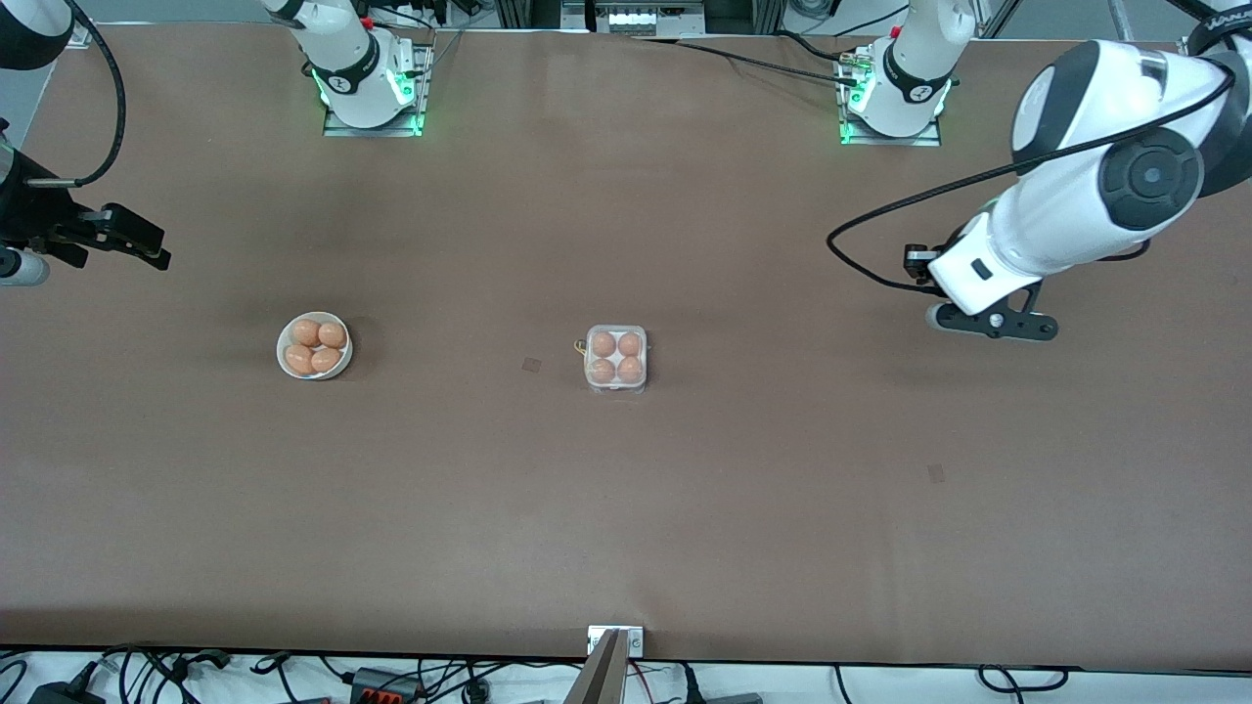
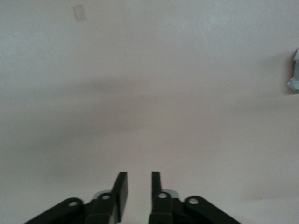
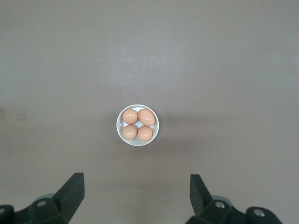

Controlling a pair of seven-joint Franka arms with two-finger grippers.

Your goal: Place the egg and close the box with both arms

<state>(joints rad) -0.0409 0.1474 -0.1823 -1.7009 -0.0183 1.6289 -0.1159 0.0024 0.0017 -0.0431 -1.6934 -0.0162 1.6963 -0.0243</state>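
**Carton shut with four eggs, both grippers up and empty**

You have the egg carton point(image 1: 615, 359) near the middle of the table point(image 1: 626, 528), its clear lid down over four brown eggs point(image 1: 617, 357), one in each cell. From the carton, the white bowl point(image 1: 314, 345) sits at about 9 o'clock in the front view, well apart, toward the right arm's end of the table; it holds four more brown eggs point(image 1: 316, 346).

Your left gripper point(image 2: 139, 189) hangs over bare table at roughly 3 o'clock from the carton in the front view. Its fingers point(image 2: 122, 191) stand a narrow gap apart with nothing between them.

Your right gripper point(image 3: 136, 191) hangs at the right arm's end of the table, at about 10 o'clock from the bowl in the front view. Its jaws are spread wide and empty, and its wrist view looks down on the bowl of eggs
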